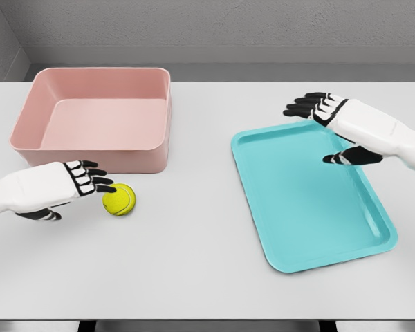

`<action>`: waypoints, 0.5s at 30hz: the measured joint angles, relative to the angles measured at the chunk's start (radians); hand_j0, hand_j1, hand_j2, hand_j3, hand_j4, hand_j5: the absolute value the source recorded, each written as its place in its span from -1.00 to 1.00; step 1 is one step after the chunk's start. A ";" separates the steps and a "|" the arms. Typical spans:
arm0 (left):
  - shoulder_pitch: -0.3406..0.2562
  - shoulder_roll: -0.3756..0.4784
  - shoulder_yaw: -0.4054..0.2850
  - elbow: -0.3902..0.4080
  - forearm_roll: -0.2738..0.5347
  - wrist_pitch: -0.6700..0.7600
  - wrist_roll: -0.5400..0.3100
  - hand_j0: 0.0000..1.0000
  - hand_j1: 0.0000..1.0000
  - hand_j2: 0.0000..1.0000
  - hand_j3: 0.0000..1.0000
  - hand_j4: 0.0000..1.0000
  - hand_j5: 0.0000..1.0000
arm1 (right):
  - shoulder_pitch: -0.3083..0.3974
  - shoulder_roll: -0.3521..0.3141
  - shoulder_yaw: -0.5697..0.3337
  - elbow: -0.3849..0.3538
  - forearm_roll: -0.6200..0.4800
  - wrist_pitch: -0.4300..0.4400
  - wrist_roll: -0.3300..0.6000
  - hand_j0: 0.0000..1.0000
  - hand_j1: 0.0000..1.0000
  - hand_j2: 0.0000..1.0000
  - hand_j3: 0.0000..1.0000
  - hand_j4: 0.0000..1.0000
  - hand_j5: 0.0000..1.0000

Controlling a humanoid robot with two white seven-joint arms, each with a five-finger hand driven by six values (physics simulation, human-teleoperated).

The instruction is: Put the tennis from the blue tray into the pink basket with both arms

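Observation:
A yellow-green tennis ball lies on the white table, just in front of the pink basket and outside it. My left hand is right beside the ball on its left, fingertips touching or almost touching it, fingers stretched out and holding nothing. The blue tray lies at the right with nothing on it. My right hand hovers over the tray's far right corner, fingers spread and thumb down, holding nothing.
The white table carries only the basket, the tray and the ball. The basket stands at the far left with nothing inside. A grey wall runs behind the table's far edge.

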 measured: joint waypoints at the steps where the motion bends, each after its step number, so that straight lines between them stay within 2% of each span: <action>1: -0.003 -0.009 0.000 0.000 -0.007 0.000 0.000 1.00 1.00 1.00 1.00 1.00 1.00 | 0.005 0.004 -0.007 0.001 -0.004 0.000 0.000 1.00 1.00 1.00 1.00 1.00 1.00; 4: -0.018 -0.036 -0.001 0.001 -0.029 0.000 0.000 1.00 1.00 1.00 1.00 1.00 1.00 | 0.029 0.009 -0.018 0.005 -0.010 0.000 0.000 1.00 1.00 1.00 1.00 1.00 1.00; 15: -0.034 -0.108 -0.025 0.001 -0.078 0.000 0.000 1.00 1.00 1.00 1.00 1.00 1.00 | 0.040 0.018 -0.026 0.010 -0.015 0.000 0.000 1.00 1.00 1.00 1.00 1.00 1.00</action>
